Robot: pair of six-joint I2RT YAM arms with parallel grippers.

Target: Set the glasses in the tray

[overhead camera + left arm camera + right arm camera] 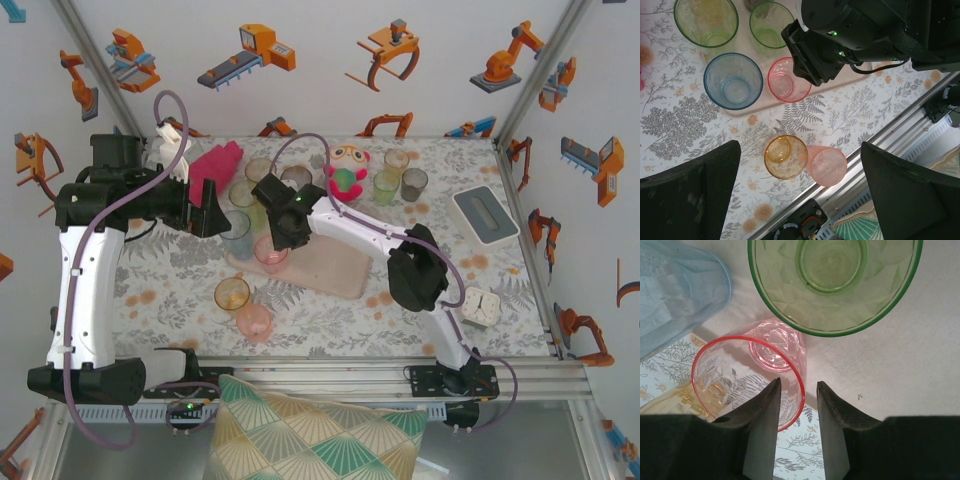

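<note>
Your right gripper (798, 383), fingers slightly apart, straddles the rim of the pink glass (775, 347) at the near edge of the tray (890, 370); withdraw crookedly and you could tip it onto the surface (160, 290).

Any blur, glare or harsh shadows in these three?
Top external: sharp, evenly lit, no hard shadows. Left wrist: table pattern crisp, left fingers dark and featureless. Right wrist: pink glass in focus, right fingers dark, slightly soft.
</note>
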